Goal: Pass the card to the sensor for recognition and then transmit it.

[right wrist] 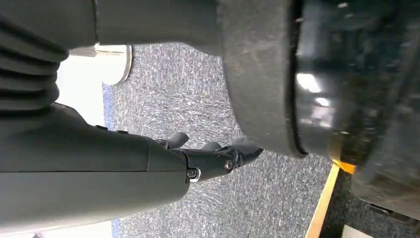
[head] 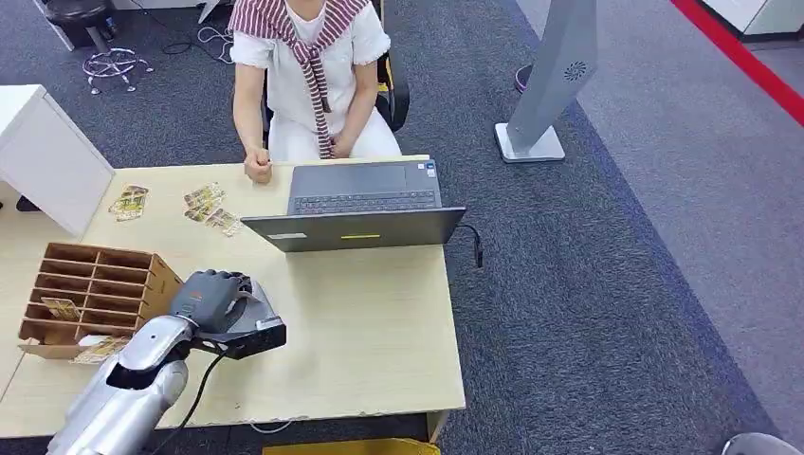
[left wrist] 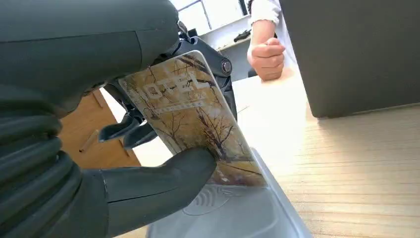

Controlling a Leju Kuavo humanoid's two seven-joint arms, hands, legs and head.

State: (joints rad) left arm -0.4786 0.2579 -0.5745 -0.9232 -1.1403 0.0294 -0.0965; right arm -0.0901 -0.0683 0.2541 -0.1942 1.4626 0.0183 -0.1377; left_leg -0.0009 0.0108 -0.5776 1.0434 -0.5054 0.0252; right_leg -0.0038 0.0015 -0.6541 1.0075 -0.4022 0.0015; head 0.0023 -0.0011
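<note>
Open laptop; wooden organizer (near edge); seated person

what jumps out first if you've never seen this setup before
First the silver arm reaching over the wooden table, its left robot hand holding a tree-printed card down on the grey card sensor. Next, the open laptop at the table's far edge, with a person seated behind it. Beside the robot hand stands a wooden compartment box.
</note>
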